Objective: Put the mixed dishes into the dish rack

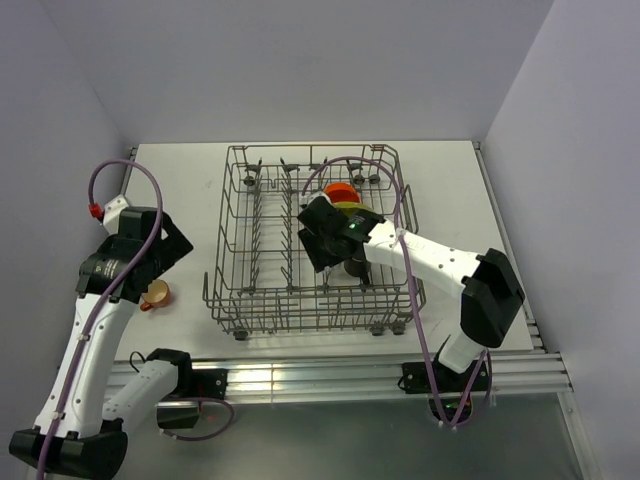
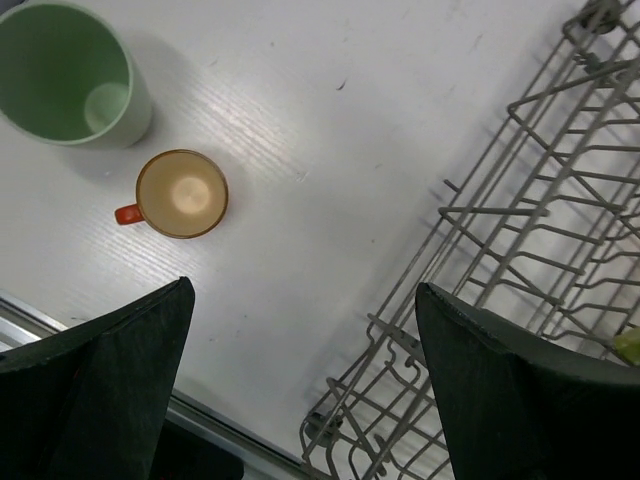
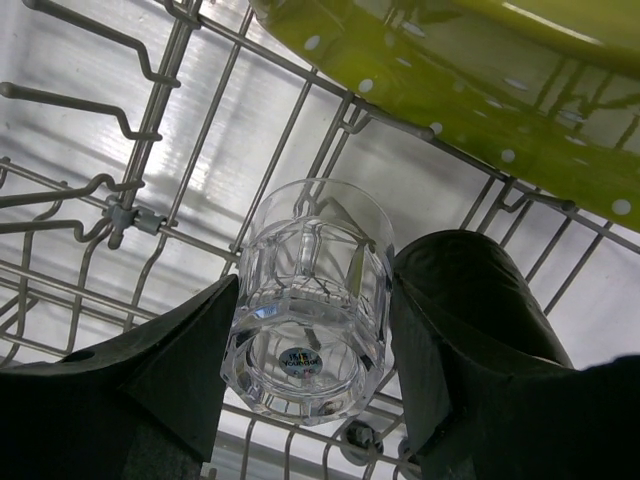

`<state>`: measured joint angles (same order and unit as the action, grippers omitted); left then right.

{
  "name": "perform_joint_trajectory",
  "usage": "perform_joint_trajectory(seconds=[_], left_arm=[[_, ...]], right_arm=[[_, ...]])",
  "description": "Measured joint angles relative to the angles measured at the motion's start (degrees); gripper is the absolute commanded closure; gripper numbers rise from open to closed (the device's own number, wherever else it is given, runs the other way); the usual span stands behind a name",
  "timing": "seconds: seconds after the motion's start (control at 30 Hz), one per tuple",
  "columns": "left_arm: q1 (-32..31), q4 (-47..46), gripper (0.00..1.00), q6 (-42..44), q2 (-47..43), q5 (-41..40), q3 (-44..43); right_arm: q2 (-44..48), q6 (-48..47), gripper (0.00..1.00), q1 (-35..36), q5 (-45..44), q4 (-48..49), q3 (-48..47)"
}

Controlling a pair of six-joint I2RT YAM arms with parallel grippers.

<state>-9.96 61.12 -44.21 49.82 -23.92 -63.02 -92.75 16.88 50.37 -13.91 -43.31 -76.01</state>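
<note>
My right gripper point(image 1: 335, 262) is inside the grey wire dish rack point(image 1: 228, 215), opening around a clear glass point(image 3: 310, 300) mouth-down among the tines. A dark brown mug point(image 3: 480, 285) sits just behind its right finger. The yellow-green plate point(image 3: 470, 90) stands just beyond in the rack, with the orange bowl point(image 1: 340, 190) behind it. My left gripper point(image 2: 302, 290) is open and empty above the table, left of the rack. The small orange handled cup point(image 2: 182, 194) and the pale green cup point(image 2: 65, 72) stand upright on the table beyond it.
The rack's near left corner and a wheel point(image 2: 325, 425) show between my left gripper's fingers. The table's metal front rail point(image 1: 320, 375) runs along the near edge. Grey walls close in both sides.
</note>
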Motion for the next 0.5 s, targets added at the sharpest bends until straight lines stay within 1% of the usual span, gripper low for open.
perform_joint_trajectory(seconds=[0.07,0.1,0.17,0.23,0.3,0.33,0.5], left_arm=[[1.2,0.0,0.01,0.0,0.4,0.0,0.9],[2.1,0.0,0.01,0.1,0.8,0.1,1.1],[3.6,-0.3,0.01,0.3,1.5,0.1,1.2],[5.2,-0.9,0.01,0.9,2.4,0.1,2.0],[6.3,-1.0,0.01,1.4,3.6,0.1,2.9],[6.9,-0.9,0.01,1.4,4.8,0.2,3.0],[7.8,-1.3,0.01,1.0,9.4,0.1,2.9]], right_arm=[[0.1,0.1,0.28,0.0,0.0,0.9,0.5],[0.1,0.1,0.23,0.0,0.0,1.2,0.7],[0.4,0.1,0.20,0.1,0.5,2.3,1.4],[1.1,0.2,0.08,0.4,0.6,2.9,2.1],[2.4,0.2,0.02,0.6,1.0,3.2,2.6],[3.2,0.1,0.00,0.7,1.1,3.3,2.7],[6.6,0.0,0.00,0.9,1.1,3.5,2.7]])
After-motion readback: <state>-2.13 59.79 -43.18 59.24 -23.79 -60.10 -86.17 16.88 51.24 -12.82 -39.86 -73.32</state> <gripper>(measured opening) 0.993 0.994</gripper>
